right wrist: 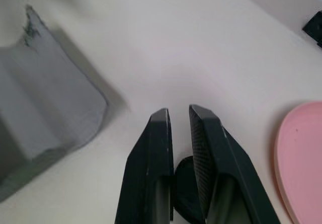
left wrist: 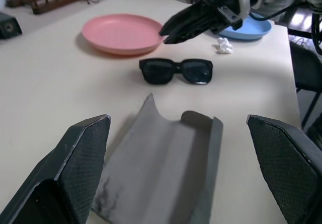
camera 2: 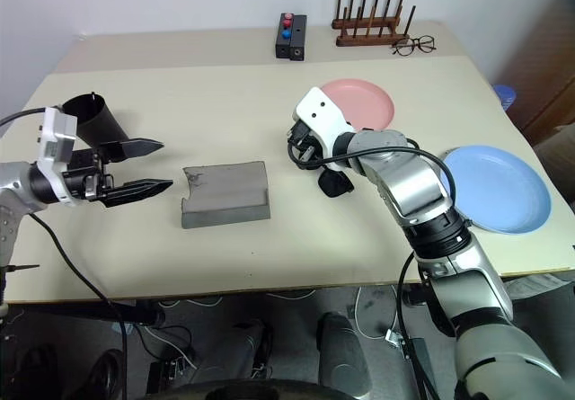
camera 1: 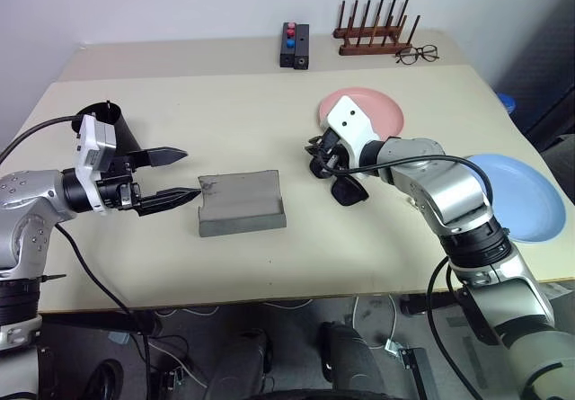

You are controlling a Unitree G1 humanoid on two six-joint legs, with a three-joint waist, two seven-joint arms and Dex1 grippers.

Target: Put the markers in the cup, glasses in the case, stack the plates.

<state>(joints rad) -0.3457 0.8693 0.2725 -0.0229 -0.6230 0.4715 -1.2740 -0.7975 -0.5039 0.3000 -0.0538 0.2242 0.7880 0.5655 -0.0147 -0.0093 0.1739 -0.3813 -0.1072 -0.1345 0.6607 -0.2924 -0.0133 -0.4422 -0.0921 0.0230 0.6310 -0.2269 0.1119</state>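
table (camera 1: 269, 265): beige top | wall (camera 1: 180, 4): plain white | floor: cables (camera 1: 193, 312)

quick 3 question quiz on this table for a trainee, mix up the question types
1. True or false: the sunglasses lie inside the grey case.
2. The left hand is: A) open, B) shut on nothing, C) shut on the case.
3. Fill in: the pink plate and the blue plate lie ___ (stacked / apart).

Key
1. False: they lie on the table beside the open, empty case.
2. A
3. apart
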